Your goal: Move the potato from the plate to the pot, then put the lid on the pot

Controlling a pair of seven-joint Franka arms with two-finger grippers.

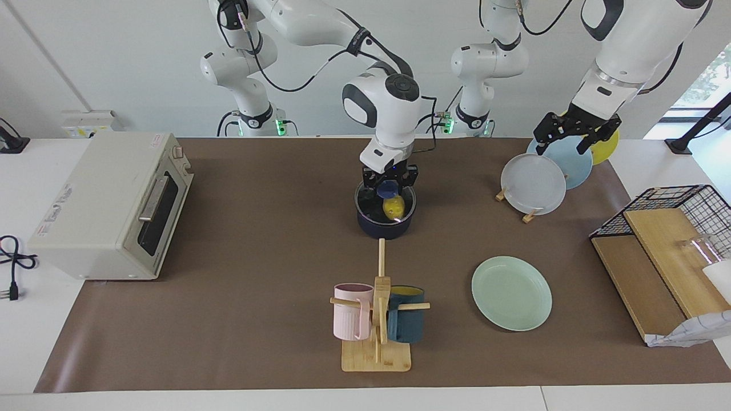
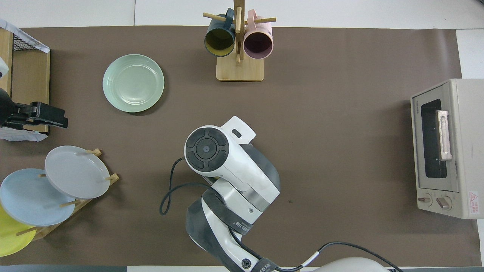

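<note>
Potato [image 1: 393,208] — bright yellow. Pot [image 1: 386,227] — dark navy. Lid knob [image 1: 389,187] blue. Plate [image 1: 511,293] pale mint green. Mugs: pink [image 1: 352,311], dark teal [image 1: 406,322]. Table cover [image 1: 257,285] plain brown.

White table [image 1: 34,354] carries a brown mat [image 1: 257,257] over most of its top. Plain white wall [image 1: 114,57] at the robots' end (window [image 1: 708,74] at one corner, daylight, greenery outside).

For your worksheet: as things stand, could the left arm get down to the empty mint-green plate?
Probably yes. The left gripper hangs open beside the upright plates in the rack, and the brown mat between there and the mint-green plate is bare.
</note>
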